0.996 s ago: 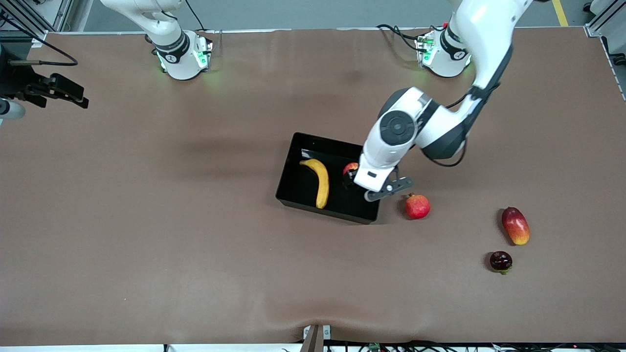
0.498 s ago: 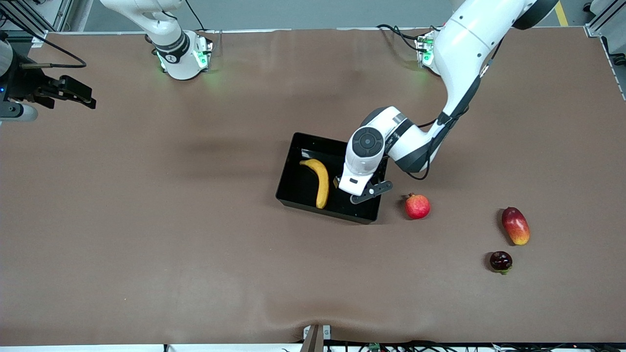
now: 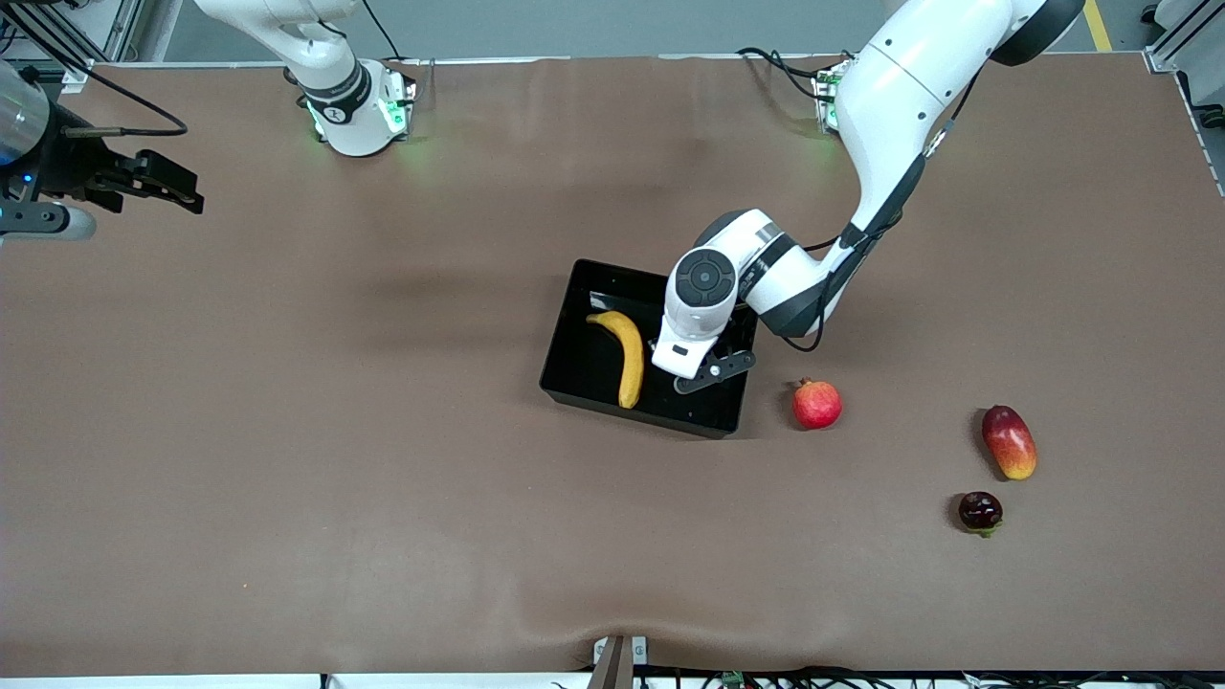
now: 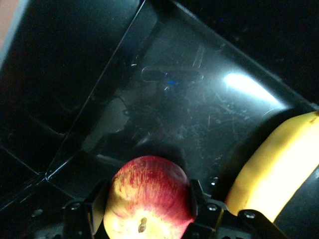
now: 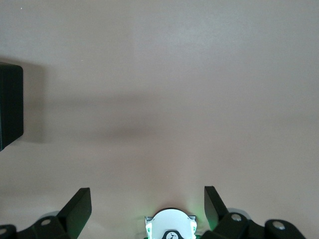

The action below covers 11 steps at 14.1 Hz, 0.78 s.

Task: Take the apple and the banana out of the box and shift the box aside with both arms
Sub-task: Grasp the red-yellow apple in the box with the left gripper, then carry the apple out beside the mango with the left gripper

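Note:
The black box (image 3: 582, 362) sits mid-table with the yellow banana (image 3: 627, 356) lying in it. My left gripper (image 3: 681, 368) is down inside the box beside the banana, shut on the red apple (image 4: 149, 191) with yellowish patches. In the left wrist view, its fingers (image 4: 96, 206) press both sides of the apple just above the box floor (image 4: 199, 99), with the banana (image 4: 274, 169) close by. The apple is hidden under the left hand in the front view. My right gripper (image 3: 182, 191) is open and empty over the bare table at the right arm's end; its fingers (image 5: 77, 206) stand wide apart.
A red pomegranate (image 3: 816, 403) lies beside the box toward the left arm's end. A red-yellow mango (image 3: 1009, 441) and a small dark fruit (image 3: 980, 511) lie farther that way. A box corner (image 5: 10, 104) and another arm's base (image 5: 169, 226) show in the right wrist view.
My left gripper has moved toward the banana and lower, down to the apple in the box; the hand now hides the apple in the front view. The right gripper has drifted slightly.

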Motion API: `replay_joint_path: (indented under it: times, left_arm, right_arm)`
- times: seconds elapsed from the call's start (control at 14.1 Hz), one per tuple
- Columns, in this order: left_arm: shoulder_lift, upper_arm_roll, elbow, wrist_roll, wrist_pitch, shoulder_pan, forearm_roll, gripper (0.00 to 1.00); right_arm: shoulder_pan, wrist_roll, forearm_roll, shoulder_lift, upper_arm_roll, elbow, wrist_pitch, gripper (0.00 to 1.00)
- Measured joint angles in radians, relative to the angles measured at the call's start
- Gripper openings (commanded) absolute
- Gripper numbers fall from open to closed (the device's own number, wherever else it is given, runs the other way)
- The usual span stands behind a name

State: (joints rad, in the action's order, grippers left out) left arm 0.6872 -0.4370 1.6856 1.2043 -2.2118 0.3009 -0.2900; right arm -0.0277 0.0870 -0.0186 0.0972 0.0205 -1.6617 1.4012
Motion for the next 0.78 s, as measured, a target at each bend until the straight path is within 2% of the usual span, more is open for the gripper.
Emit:
replay_joint_path:
  times: [0.21,0.43,0.57,0.78]
  left_arm:
    - [-0.055,0.000,-0.040,0.000,0.054,-0.008,-0.002,0.00]
    - [-0.177,0.001,-0.098,-0.027,0.186,-0.043,-0.002,0.00]
    - [-0.251,0.001,-0.119,-0.096,0.249,-0.090,0.001,0.00]
    - [-0.322,0.003,-0.119,-0.248,0.277,-0.202,0.079,0.00]
  right_arm:
    - [-0.028,0.041,0.000,0.000,0.001,-0.009,0.004,1.00]
    - [-0.055,0.082,0.000,0.000,0.001,-0.018,0.011,1.00]
    - [-0.063,0.098,0.000,-0.001,0.002,-0.033,0.027,1.00]
    - [-0.075,0.117,0.000,-0.001,0.002,-0.052,0.043,1.00]
